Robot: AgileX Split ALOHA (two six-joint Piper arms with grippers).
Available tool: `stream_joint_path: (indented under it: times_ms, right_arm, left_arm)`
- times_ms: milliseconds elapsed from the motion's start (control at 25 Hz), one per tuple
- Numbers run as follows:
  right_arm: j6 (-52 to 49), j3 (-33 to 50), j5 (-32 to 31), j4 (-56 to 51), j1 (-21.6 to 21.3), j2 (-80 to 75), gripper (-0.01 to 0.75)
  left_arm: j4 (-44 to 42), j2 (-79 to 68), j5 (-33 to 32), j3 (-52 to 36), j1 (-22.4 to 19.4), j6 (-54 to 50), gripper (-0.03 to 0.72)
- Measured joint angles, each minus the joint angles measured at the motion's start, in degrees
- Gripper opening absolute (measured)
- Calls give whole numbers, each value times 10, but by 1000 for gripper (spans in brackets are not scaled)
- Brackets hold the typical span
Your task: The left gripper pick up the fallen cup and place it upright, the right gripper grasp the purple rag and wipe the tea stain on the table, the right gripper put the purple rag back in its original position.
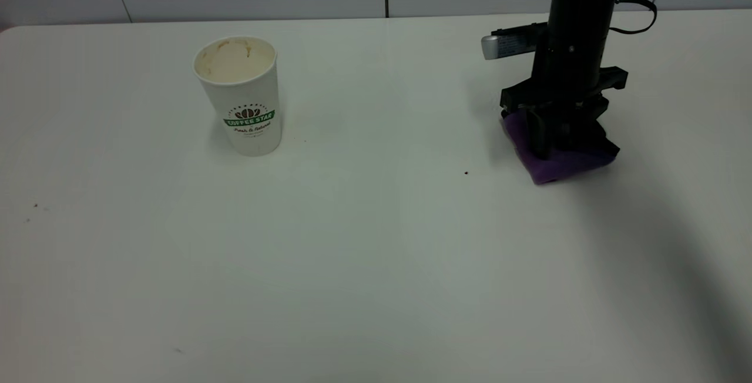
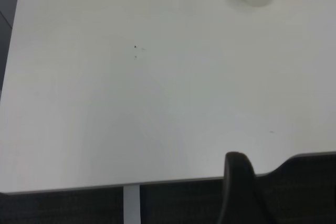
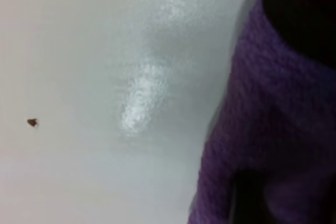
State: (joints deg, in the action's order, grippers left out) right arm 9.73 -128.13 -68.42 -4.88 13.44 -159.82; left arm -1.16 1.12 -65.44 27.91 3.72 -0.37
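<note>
While the cup (image 1: 239, 94) stands upright on the desk (image 1: 364, 254) at the exterior view's left, its stained mouth facing up and the printed logo facing the camera, the right pincer (image 1: 555, 130) is pressed straight down onto the purple rag (image 1: 555, 160) well apart from it on the right. The rag lies bunched flat on the desk with the dark fingers planted on it, though how open or closed the pincer is on the cloth cannot be made out. The right wrist view shows purple fabric filling one side beside bare, glossy desk and a small dark speck (image 3: 32, 123), with no clear stain. This suggests the wiping is finished and the rag is being set back in place. The left pincer (image 2: 239, 182) is parked off the desk's edge, and its opening cannot be told.
</note>
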Motion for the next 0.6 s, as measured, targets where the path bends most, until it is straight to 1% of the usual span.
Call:
stream_joint_path:
  times_ms: [80, 160, 440, 600]
  right_arm:
    - [1, 1, -2, -1, 0, 8, 474]
    - [1, 2, -3, -3, 0, 26, 484]
    - [1, 3, -8, -5, 1, 161, 485]
    - [-2, 30, -12, -17, 1, 255, 485]
  left_arm:
    - [0, 0, 0, 0, 0, 0, 458]
    - [0, 0, 0, 0, 0, 0, 458]
    - [0, 0, 0, 0, 0, 0, 458]
    - [0, 0, 0, 0, 0, 1, 458]
